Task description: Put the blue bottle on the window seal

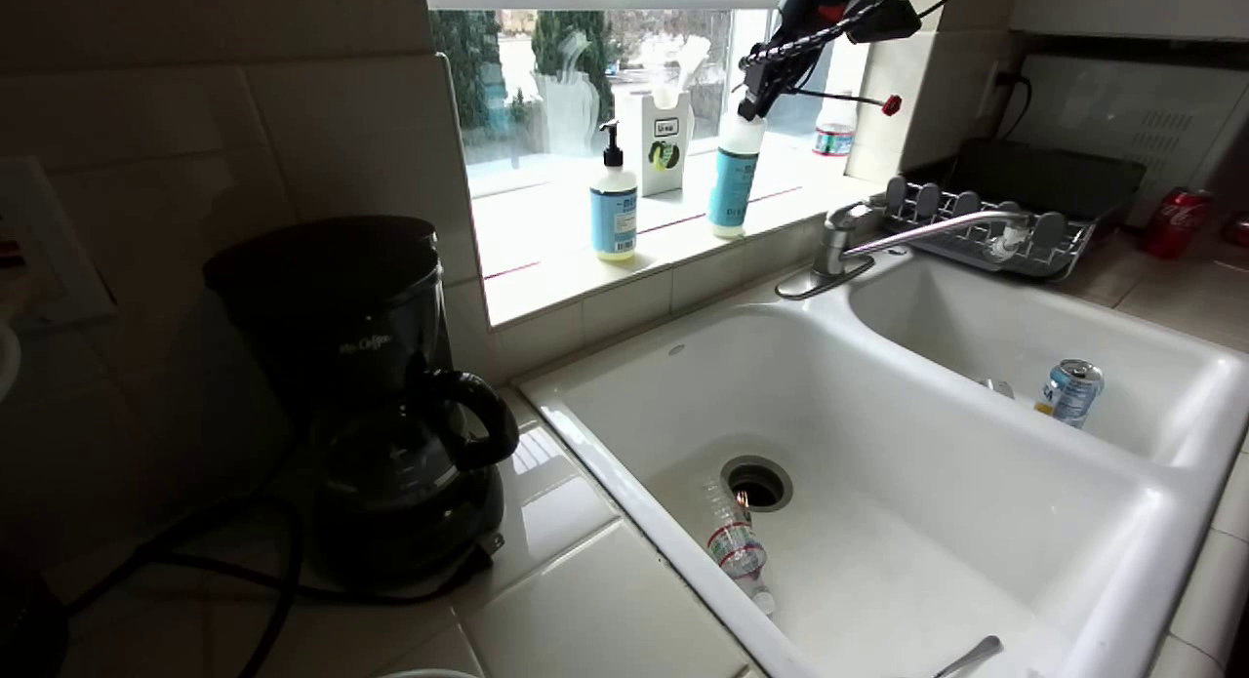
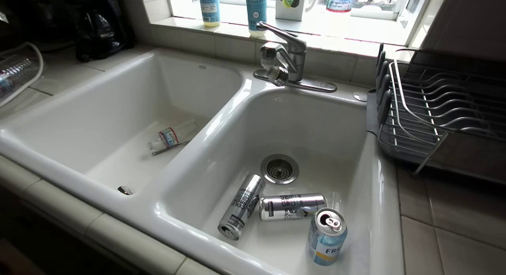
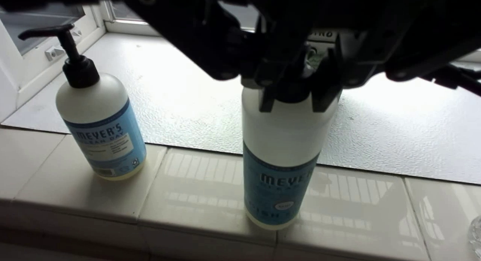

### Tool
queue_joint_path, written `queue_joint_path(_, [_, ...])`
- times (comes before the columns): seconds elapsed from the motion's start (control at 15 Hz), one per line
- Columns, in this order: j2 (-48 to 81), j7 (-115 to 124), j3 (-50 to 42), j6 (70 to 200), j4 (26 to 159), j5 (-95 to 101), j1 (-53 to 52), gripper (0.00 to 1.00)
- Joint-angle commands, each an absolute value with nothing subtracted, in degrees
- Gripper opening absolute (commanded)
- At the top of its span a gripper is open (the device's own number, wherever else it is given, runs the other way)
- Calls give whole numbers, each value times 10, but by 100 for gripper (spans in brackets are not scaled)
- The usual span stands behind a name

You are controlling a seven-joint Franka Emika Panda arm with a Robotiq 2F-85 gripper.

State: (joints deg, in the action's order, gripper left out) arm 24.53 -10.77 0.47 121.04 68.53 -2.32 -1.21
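Note:
The blue bottle (image 1: 734, 185) is tall, with a pale upper part, a teal-blue label and a black cap. It stands nearly upright at the front of the window seal (image 1: 546, 283), the pale ledge below the window. It also shows in an exterior view (image 2: 256, 8), top cut off, and in the wrist view (image 3: 280, 178), its base at the ledge's tiled front strip (image 3: 203, 201). My gripper (image 1: 751, 110) is at the bottle's top. In the wrist view its fingertips (image 3: 293, 105) lie on both sides of the black cap, shut on it; the arm partly hides the cap.
A pump soap bottle (image 1: 614, 210) stands on the ledge beside the blue bottle. A white carton (image 1: 665, 161) and a clear bottle (image 1: 834, 127) are behind. The faucet (image 1: 834, 244), double sink (image 1: 673, 351), dish rack (image 1: 1044, 239) and coffee maker (image 1: 361, 395) are near.

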Motion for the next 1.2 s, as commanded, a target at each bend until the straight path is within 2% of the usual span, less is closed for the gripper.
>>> queue_joint_path(0.0, [276, -90, -1, 1179, 635, -10, -19, 7])
queue_joint_path(0.27, [291, -84, -2, 1147, 602, -9, -21, 7])
queue_joint_path(0.33, [294, -81, -2, 1138, 596, -9, -22, 55])
queue_joint_path(0.4, [297, -80, -2, 1128, 588, -9, -22, 55])
queue_joint_path(0.47, [299, -78, -2, 1121, 583, -9, -22, 60])
queue_joint_path(0.8, [285, -68, -1, 1114, 581, -13, -24, 98])
queue_joint_path(1.13, [200, -38, 0, 1166, 684, -19, -27, 100])
